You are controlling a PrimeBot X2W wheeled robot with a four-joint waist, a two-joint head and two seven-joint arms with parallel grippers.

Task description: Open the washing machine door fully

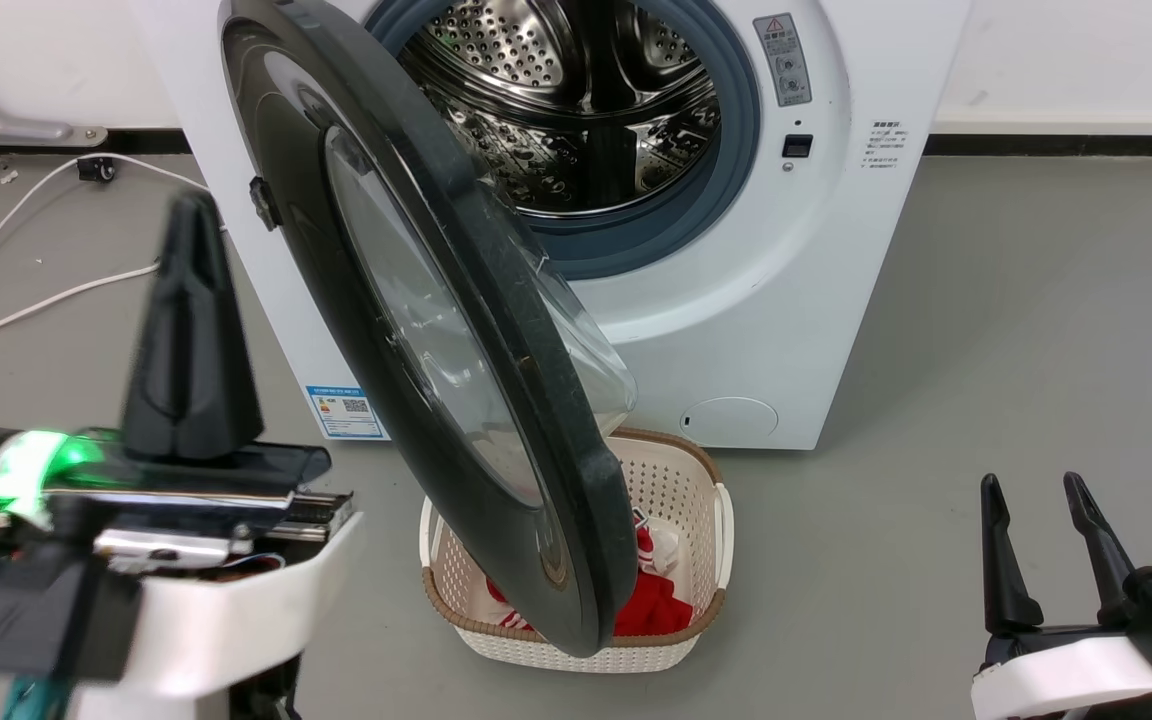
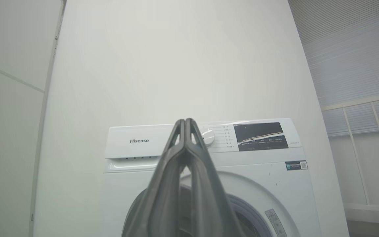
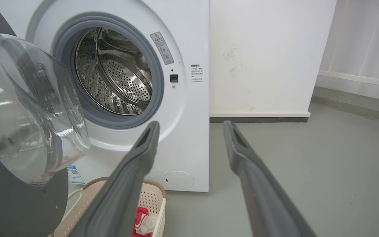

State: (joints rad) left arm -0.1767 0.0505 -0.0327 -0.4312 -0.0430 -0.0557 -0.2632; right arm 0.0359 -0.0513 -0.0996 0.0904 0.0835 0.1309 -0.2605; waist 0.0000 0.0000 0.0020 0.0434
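The white washing machine [image 1: 736, 330] stands against the wall with its steel drum exposed. Its door [image 1: 416, 300], a glossy black disc with a bulging clear window, hangs roughly half open, hinged on the left and reaching out over the basket. In the right wrist view the door [image 3: 15, 108] fills the left side, glass bowl facing the drum. My left gripper [image 1: 191, 205] is shut and empty, raised left of the door's outer face, apart from it. In the left wrist view, that gripper [image 2: 185, 121] points at the machine's control panel [image 2: 202, 138]. My right gripper [image 1: 1036, 490] is open at the lower right, well away from the machine.
A cream perforated basket [image 1: 706, 520] with red and white clothes sits on the floor under the door's free edge. White cables [image 1: 26, 300] trail over the grey floor at the left. Bare floor [image 1: 1016, 330] lies to the machine's right.
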